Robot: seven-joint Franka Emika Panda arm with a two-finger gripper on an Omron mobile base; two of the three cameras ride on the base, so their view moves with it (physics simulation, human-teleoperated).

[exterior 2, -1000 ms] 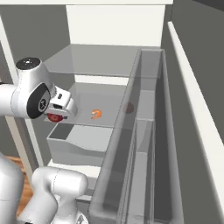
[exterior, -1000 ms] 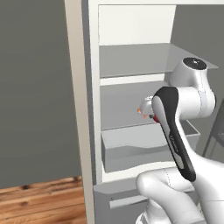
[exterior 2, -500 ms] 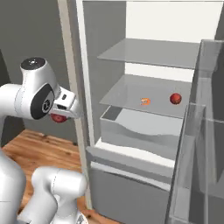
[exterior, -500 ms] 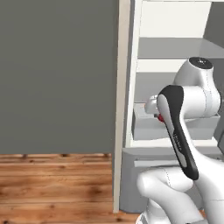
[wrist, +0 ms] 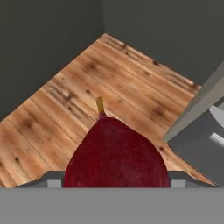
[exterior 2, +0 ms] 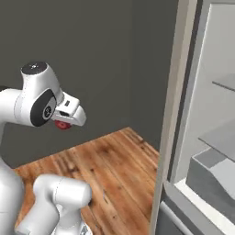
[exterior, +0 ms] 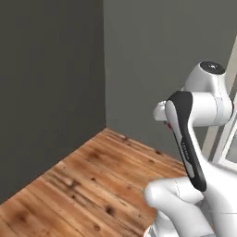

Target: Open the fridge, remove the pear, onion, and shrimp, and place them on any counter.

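A dark-red pear [wrist: 114,157] with a short yellowish stem sits close in front of the hand camera, and my gripper [wrist: 112,180] is shut on it. From the right base view the gripper [exterior 2: 65,122] hangs at the left, over the wood floor, with the pear [exterior 2: 61,125] showing red beneath it. The fridge [exterior 2: 215,114] stands open at the right edge, its white interior, grey shelves and drawer in sight. A strip of the fridge [exterior: 230,134] also shows behind the arm in the left base view. Onion, shrimp and counter are out of view.
Brown wood floor [exterior: 88,185] spreads ahead, closed in by dark grey walls [exterior: 51,78] that meet in a corner. The fridge's tall beige side panel [exterior 2: 172,110] rises between the floor area and the fridge interior.
The whole picture has swung away from the fridge interior toward the grey corner and floor, so the base has turned. The pear stays in the gripper.
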